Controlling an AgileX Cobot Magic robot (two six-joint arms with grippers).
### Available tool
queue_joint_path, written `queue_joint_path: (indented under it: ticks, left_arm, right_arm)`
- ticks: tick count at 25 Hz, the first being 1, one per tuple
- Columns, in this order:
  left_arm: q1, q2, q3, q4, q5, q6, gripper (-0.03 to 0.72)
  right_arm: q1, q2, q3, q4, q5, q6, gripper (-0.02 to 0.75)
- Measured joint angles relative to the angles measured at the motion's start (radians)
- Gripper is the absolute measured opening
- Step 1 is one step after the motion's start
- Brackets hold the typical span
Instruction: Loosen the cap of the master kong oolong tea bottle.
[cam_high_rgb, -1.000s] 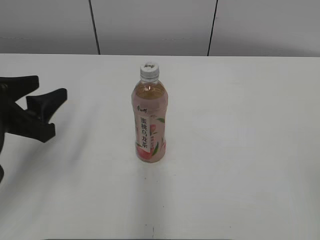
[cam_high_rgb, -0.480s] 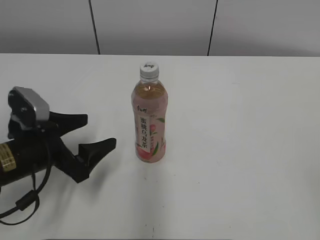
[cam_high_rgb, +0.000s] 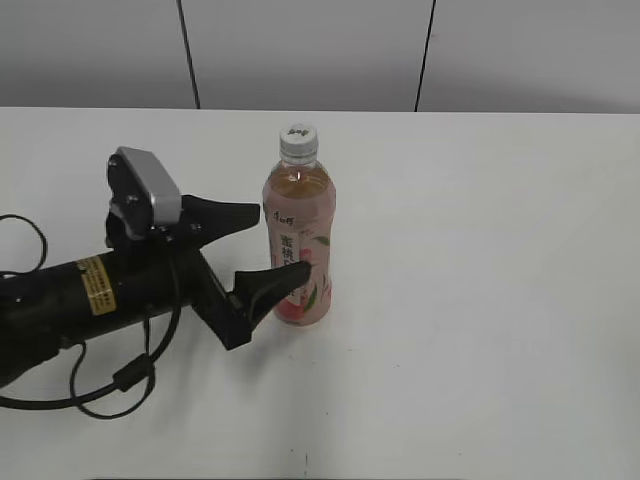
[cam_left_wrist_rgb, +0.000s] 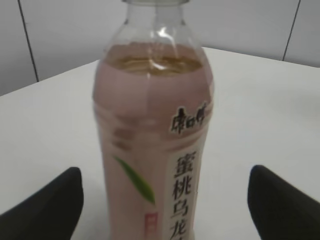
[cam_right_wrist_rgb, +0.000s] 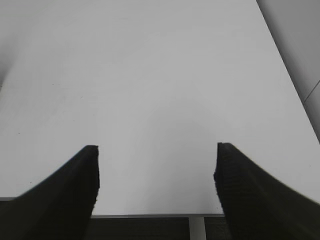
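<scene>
The master kong oolong tea bottle (cam_high_rgb: 299, 240) stands upright near the middle of the table (cam_high_rgb: 480, 250), the cap (cam_high_rgb: 298, 141) on its top. The left gripper (cam_high_rgb: 272, 244) lies just to its left, one finger on its far side, one on its near side.

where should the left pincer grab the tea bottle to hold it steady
Grip the labelled mid-body of the upright tea bottle, coming level from its left, where the open left pincer already flanks it. The body is narrower there, and this leaves the cap free.
</scene>
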Motion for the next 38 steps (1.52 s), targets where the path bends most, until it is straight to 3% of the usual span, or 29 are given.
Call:
queue_joint_path:
  ticks: [3, 15, 17, 20, 27, 33, 38]
  left_arm:
    - [-0.028, 0.038, -0.044, -0.038, -0.001, -0.007, 0.594]
    - [-0.032, 0.147, -0.198, -0.043, 0.001, -0.091, 0.588]
    - [-0.032, 0.148, -0.207, -0.037, 0.001, -0.096, 0.543]
    - [-0.033, 0.148, -0.207, -0.018, -0.002, -0.101, 0.384]
    - [-0.032, 0.140, -0.208, 0.034, 0.008, -0.095, 0.391]
    - [-0.033, 0.057, -0.206, 0.163, 0.078, -0.099, 0.391]
    - [-0.075, 0.027, -0.206, 0.146, 0.071, -0.100, 0.391]
  right_arm:
    - [0.000, 0.000, 0.000, 0.000, 0.000, 0.000, 0.545]
    - [0.000, 0.000, 0.000, 0.000, 0.000, 0.002, 0.545]
    - [0.000, 0.000, 0.000, 0.000, 0.000, 0.003, 0.545]
    - [0.000, 0.000, 0.000, 0.000, 0.000, 0.003, 0.545]
    - [0.000, 0.000, 0.000, 0.000, 0.000, 0.003, 0.545]
    - [0.000, 0.000, 0.000, 0.000, 0.000, 0.005, 0.545]
    - [0.000, 0.000, 0.000, 0.000, 0.000, 0.005, 0.545]
